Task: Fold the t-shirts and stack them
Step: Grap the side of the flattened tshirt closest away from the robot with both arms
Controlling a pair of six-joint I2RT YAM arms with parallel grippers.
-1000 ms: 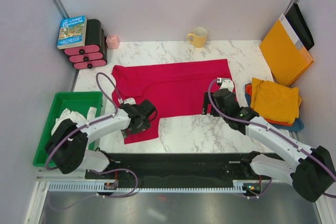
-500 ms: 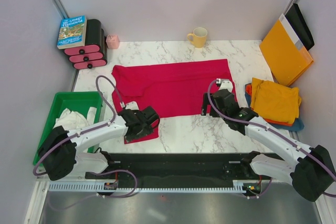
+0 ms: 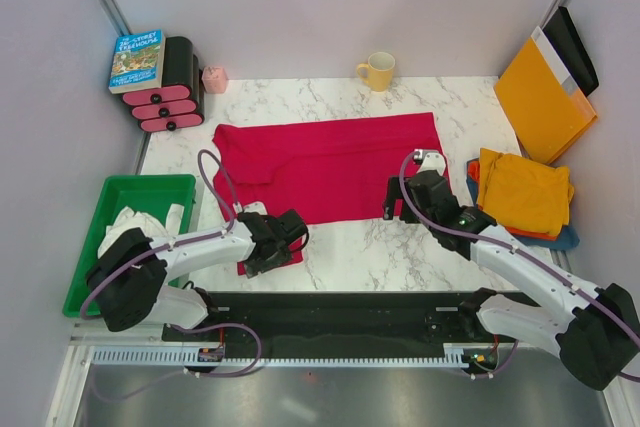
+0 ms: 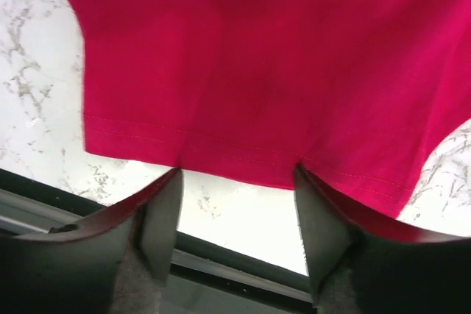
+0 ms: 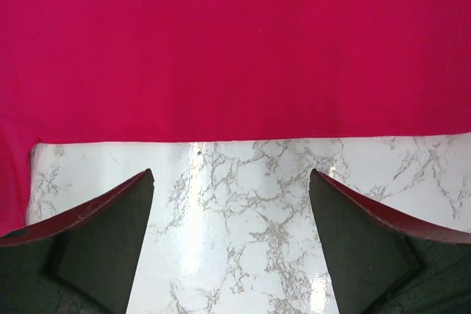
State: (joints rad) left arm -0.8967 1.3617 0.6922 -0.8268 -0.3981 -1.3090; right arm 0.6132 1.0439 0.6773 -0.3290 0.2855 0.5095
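Crimson t-shirt lies spread flat on the marble table, with one flap reaching toward the near edge.

Left gripper is over that near flap. In the left wrist view its fingers stand apart, tips just at the stitched hem, with cloth ahead of them and bare marble between them. Nothing is pinched.

Right gripper is at the shirt's near-right edge. In the right wrist view its fingers are spread wide over bare marble, with the shirt's straight edge just ahead and not touched.

Beyond the right gripper, to its right, is a folded stack: mustard-yellow shirt on top, an orange-red layer under it, blue shirt lowest. Past the stack, an orange-yellow envelope leans on the wall.

Left of the left gripper, a green bin holds white cloth.

Far side: a yellow mug, and a book on black-pink drawers. The cover reads "…STOREY TREEHOUSE"; the rest is too small to read.
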